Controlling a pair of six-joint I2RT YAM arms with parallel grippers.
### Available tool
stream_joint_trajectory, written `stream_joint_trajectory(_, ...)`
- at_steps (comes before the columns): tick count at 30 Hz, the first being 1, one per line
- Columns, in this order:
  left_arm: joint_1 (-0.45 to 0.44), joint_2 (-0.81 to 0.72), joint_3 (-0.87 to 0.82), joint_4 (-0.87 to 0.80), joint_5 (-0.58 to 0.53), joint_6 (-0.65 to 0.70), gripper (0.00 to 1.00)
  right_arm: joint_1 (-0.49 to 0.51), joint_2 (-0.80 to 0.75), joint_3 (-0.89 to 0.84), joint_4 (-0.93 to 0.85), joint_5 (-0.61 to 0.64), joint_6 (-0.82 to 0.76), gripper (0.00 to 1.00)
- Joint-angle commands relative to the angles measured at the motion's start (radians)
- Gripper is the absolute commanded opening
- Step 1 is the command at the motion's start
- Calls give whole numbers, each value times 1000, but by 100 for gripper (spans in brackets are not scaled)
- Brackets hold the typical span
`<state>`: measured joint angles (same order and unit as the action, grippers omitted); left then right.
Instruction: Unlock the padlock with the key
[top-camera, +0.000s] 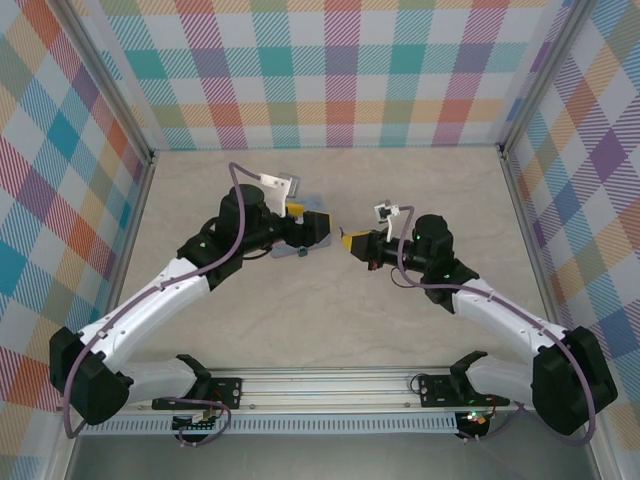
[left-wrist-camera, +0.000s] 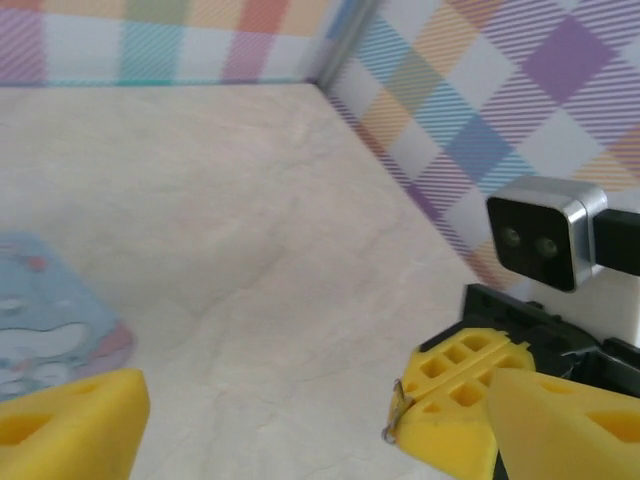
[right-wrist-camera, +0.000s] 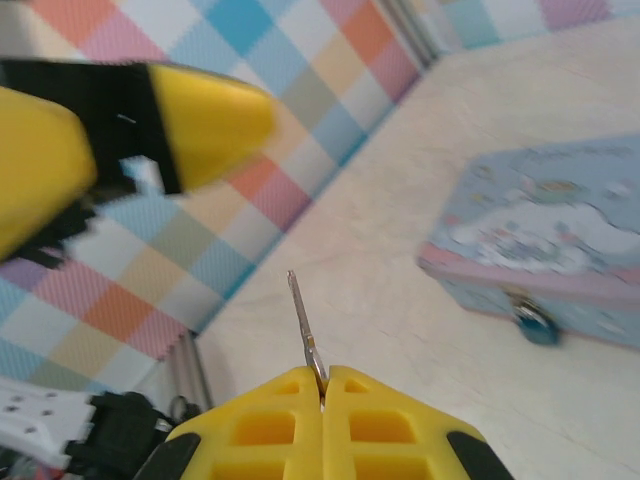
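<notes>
Key (right-wrist-camera: 303, 320), thin, stiff and probably slippery, is sticking out of the shut right tool (right-wrist-camera: 322, 378), pinched by its head, while the tiny padlock (right-wrist-camera: 535, 325), likely light and swingy, is hanging on the tin (right-wrist-camera: 560, 220) front, needing the wide-open left tool (left-wrist-camera: 315, 405) steadying its body

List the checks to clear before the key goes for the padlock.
1. Grip: right hand shut on key, shaft protruding: ok.
2. Target: padlock in sight at the front of the tin: ok.
3. Support: left hand open, holding nothing: not ok.
4. Aim: key apart from padlock, pointing off to one side of it: not ok.
5. Which way the padlock faces: cannot tell, blurred.
</notes>
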<state>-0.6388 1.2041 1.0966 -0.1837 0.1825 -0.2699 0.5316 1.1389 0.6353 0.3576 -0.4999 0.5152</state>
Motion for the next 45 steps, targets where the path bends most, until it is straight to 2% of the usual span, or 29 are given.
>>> stream_joint_trajectory(1, 25, 12, 68, -232, -219, 47, 97, 6, -24, 30, -229, 159, -98, 0)
stream_joint_trajectory(4, 53, 80, 117, -309, -274, 72, 100, 7, -25, 30, -304, 246, -107, 0)
stream_joint_trajectory(11, 80, 290, 209, -291, -183, 83, 100, 6, -46, 38, -475, 433, -112, 0)
stream_joint_trajectory(16, 69, 482, 343, -299, -49, 122, 96, 6, -79, 22, -533, 476, -118, 0)
stream_joint_trajectory(23, 34, 709, 512, -350, -18, 149, 91, 5, -123, 8, -598, 520, -104, 0)
stream_joint_trajectory(27, 27, 757, 536, -356, -47, 135, 92, 5, -153, 11, -645, 560, -102, 0)
stream_joint_trajectory(33, 17, 814, 553, -370, -15, 140, 92, 5, -163, 24, -691, 576, -110, 0)
stream_joint_trajectory(39, 4, 794, 478, -351, 17, 127, 89, 5, -158, 36, -716, 606, -109, 0)
stream_joint_trajectory(45, -49, 752, 378, -338, 37, 112, 84, 5, -154, 46, -733, 630, -110, 0)
